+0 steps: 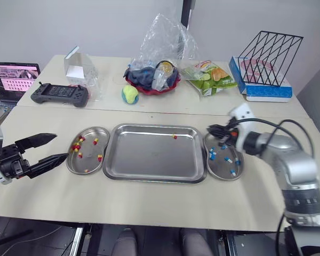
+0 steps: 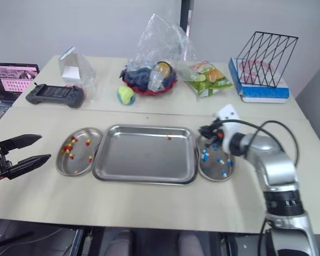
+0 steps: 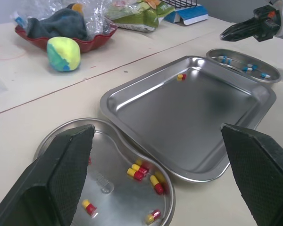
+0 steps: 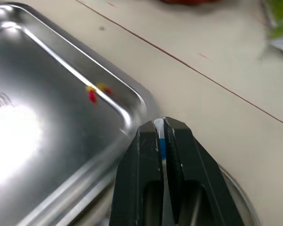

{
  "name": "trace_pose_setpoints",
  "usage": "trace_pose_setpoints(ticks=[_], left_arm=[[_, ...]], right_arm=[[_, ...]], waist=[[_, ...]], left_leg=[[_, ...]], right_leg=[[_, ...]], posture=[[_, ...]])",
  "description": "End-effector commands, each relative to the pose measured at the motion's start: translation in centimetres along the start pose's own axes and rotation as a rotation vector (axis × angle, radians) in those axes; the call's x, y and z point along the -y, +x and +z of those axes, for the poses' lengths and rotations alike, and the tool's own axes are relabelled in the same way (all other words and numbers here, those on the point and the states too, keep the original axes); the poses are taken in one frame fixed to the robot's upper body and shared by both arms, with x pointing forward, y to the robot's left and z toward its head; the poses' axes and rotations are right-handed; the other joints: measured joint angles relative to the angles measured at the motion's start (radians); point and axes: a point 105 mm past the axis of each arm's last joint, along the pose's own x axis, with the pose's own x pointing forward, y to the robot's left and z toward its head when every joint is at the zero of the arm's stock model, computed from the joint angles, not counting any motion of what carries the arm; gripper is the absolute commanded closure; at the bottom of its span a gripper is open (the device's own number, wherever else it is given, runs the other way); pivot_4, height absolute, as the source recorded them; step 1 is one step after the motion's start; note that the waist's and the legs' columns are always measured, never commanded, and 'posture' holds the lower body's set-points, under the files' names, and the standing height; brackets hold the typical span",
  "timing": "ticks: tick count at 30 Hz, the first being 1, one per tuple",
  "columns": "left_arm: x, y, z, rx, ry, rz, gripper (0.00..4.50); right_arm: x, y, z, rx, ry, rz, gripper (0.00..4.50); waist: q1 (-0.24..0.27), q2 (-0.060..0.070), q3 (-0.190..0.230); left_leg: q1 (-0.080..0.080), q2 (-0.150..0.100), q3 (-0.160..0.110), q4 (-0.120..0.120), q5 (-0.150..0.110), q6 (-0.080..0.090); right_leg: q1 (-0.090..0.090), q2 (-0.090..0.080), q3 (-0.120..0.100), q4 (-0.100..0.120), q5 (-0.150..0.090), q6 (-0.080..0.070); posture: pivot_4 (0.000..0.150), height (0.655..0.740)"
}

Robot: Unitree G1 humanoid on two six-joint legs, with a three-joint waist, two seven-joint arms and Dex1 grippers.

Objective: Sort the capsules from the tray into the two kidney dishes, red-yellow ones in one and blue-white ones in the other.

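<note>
Capsules sit mostly sorted: red-yellow ones (image 1: 77, 145) in the left kidney dish (image 1: 90, 160), blue-white ones (image 1: 229, 160) in the right kidney dish (image 1: 224, 168), and one red-yellow capsule (image 1: 174, 136) near the tray's (image 1: 149, 178) far right corner. The right pincer (image 1: 210, 128), over the right dish's far end, pinches a blue-white capsule (image 4: 161, 141). The left pincer (image 1: 61, 146) hovers agape by the desk's left edge.

Your worktop (image 1: 149, 205) carries the tray (image 1: 149, 154) at the middle, with a left kidney dish (image 1: 88, 149) and a right kidney dish (image 1: 218, 166) just beside it. Far back lie a controller (image 1: 60, 94), ball (image 1: 130, 94), red bowl (image 1: 149, 88) and snack bag (image 1: 209, 77).
</note>
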Motion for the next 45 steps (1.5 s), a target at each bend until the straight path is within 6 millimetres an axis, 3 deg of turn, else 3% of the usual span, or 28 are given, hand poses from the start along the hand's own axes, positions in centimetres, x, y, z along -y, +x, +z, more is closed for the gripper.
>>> trace_pose_setpoints(ticks=[1,4,10,11,18,22,24,28,33,41,45], left_arm=[[-0.1,0.1,0.9,0.007,0.023,-0.015,0.00],[-0.1,0.4,0.9,0.007,0.020,-0.025,0.00],[-0.3,1.1,1.7,0.059,-0.007,-0.046,0.00],[-0.3,1.2,1.8,0.059,-0.007,-0.047,0.00],[-0.4,1.3,1.8,0.068,-0.005,-0.041,0.00],[-1.0,1.0,1.8,0.078,-0.003,-0.013,0.00],[-1.4,0.5,1.6,0.073,0.004,0.013,0.00],[-2.5,-0.3,1.0,0.070,0.015,0.078,0.00],[-3.3,-1.8,-0.3,0.082,-0.023,0.151,0.00],[-4.1,-3.6,-1.3,0.088,-0.011,0.266,0.00],[-4.8,-4.1,-1.8,0.079,0.018,0.315,0.00]], right_arm=[[-0.2,-1.0,-0.3,-0.002,-0.034,0.018,4.48],[-0.5,-1.4,-1.6,-0.044,-0.015,0.026,4.48],[-0.5,-1.7,-1.9,-0.047,0.016,0.032,4.48],[-0.5,-1.7,-1.8,-0.044,0.017,0.033,3.77],[0.4,-2.6,-1.0,-0.032,-0.013,0.025,1.51],[2.6,-4.3,2.7,0.156,-0.034,-0.033,0.11],[3.6,-5.5,3.5,0.215,-0.032,-0.056,0.04],[6.2,-7.5,3.1,0.278,0.027,-0.133,0.04],[8.3,-9.3,0.1,0.301,0.099,-0.222,0.04],[10.1,-11.0,-3.1,0.296,0.105,-0.364,0.04],[10.2,-11.1,-3.2,0.304,0.104,-0.363,0.04]], waist=[[-0.008,0.000,0.000],[-0.010,0.000,0.000],[-0.009,0.000,0.000],[-0.009,0.000,0.000],[-0.007,0.000,0.000],[-0.007,0.000,0.000],[-0.007,0.000,0.000],[-0.006,0.000,0.000],[-0.006,0.000,0.000],[-0.010,0.001,0.000],[-0.010,0.001,0.000]], left_leg=[[0.000,0.000,0.000,0.000,0.000,0.000],[0.000,0.000,0.000,0.000,0.000,0.000],[0.000,0.000,0.000,0.000,0.000,0.000],[0.000,0.000,0.000,0.000,0.000,0.000],[0.000,0.000,0.000,0.000,0.000,0.000],[-0.001,0.000,0.000,0.001,0.000,0.000],[0.000,0.000,0.000,0.000,0.000,0.000],[0.000,0.000,0.000,0.000,0.000,0.000],[0.000,0.000,0.000,0.000,0.000,0.000],[0.002,0.000,0.000,0.000,0.000,0.000],[0.002,0.000,0.001,0.000,0.000,0.000]], right_leg=[[0.000,0.000,0.000,0.000,0.000,0.000],[0.000,0.000,0.000,0.000,0.000,0.000],[0.000,0.000,0.000,0.001,0.000,0.000],[0.000,-0.001,0.000,0.000,0.000,0.000],[0.000,-0.001,0.000,0.000,0.000,0.000],[0.000,-0.001,0.000,0.000,0.000,0.000],[0.000,-0.001,0.000,0.000,0.000,0.000],[0.001,-0.001,0.000,0.000,0.000,0.000],[0.001,-0.001,0.000,0.000,0.000,0.000],[0.002,-0.001,0.000,0.001,0.000,0.000],[0.002,-0.001,0.001,0.001,0.000,0.000]], posture=[[0.150,0.7289],[0.150,0.7289],[0.150,0.7289],[0.150,0.7289],[0.150,0.7289],[0.150,0.7289],[0.150,0.7289],[0.150,0.7289],[0.150,0.7289],[0.150,0.7289],[0.150,0.7289]])
